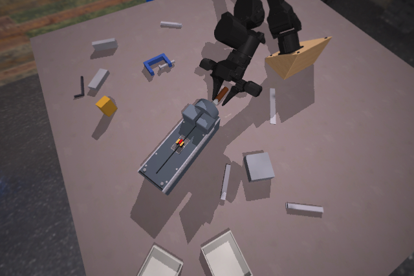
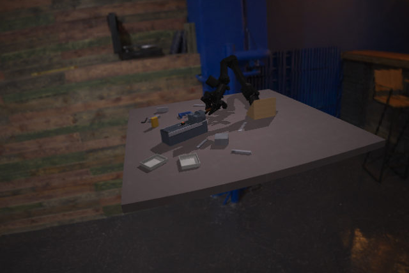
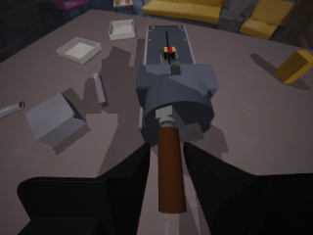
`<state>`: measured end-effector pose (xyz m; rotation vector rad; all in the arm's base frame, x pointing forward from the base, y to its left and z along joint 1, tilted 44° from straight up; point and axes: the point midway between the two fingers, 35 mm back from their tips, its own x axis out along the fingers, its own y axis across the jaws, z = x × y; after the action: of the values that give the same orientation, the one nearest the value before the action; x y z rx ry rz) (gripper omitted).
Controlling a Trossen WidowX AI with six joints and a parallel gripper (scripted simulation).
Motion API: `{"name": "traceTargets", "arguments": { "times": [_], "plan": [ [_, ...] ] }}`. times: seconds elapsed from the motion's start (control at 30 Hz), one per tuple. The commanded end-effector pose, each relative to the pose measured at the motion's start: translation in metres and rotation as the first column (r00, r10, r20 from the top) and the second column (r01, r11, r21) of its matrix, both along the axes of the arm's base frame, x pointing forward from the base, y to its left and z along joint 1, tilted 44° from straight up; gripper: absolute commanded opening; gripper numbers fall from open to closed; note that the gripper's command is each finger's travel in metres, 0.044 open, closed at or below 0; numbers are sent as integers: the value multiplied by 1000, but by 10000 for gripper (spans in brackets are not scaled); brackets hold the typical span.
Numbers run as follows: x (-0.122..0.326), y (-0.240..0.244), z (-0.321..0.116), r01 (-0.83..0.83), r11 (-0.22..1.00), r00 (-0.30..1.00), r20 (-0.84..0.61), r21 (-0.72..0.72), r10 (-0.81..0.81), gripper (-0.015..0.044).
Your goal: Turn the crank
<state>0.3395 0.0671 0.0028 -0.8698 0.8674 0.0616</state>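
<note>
The slate-grey machine (image 1: pixel 170 156) (image 2: pixel 185 133) (image 3: pixel 158 39) lies on the table with its drum end towards the arm. The red pointer (image 1: pixel 180 141) (image 3: pixel 170 50) sits between the two brass marks and looks about level with them; a very small offset cannot be told. The brown crank handle (image 1: pixel 222 94) (image 3: pixel 170 171) sticks out from the grey drum (image 1: pixel 206 107) (image 3: pixel 178 100). My gripper (image 1: pixel 218 101) (image 3: pixel 166 146) is open around the handle, one finger on each side, with a gap showing on both sides in the wrist view.
A wooden wedge (image 1: pixel 297 61) (image 2: pixel 264 109) stands by the arm. A grey block (image 1: pixel 259 167) (image 3: pixel 54 119), loose metal bars, a yellow block (image 1: pixel 106 106) (image 3: pixel 294 66) and a blue clamp (image 1: pixel 155 60) lie around the machine. Two white trays (image 1: pixel 209 247) (image 1: pixel 148 255) are beyond its far end.
</note>
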Motion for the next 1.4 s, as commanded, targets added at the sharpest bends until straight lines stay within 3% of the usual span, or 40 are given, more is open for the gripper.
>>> {"name": "traceTargets", "arguments": {
  "times": [0.0, 0.23, 1.07, 1.37],
  "plan": [
    [0, 0, 0, 1, 1000, 1000, 0, -1, -1, 263],
    [0, 0, 0, 1, 1000, 1000, 0, -1, -1, 440],
    [-1, 73, 70, -6, 1000, 1000, -10, 3, 6, 440],
    [32, 84, 72, 65, 998, 998, -1, -12, -65, 440]
  ]
}}
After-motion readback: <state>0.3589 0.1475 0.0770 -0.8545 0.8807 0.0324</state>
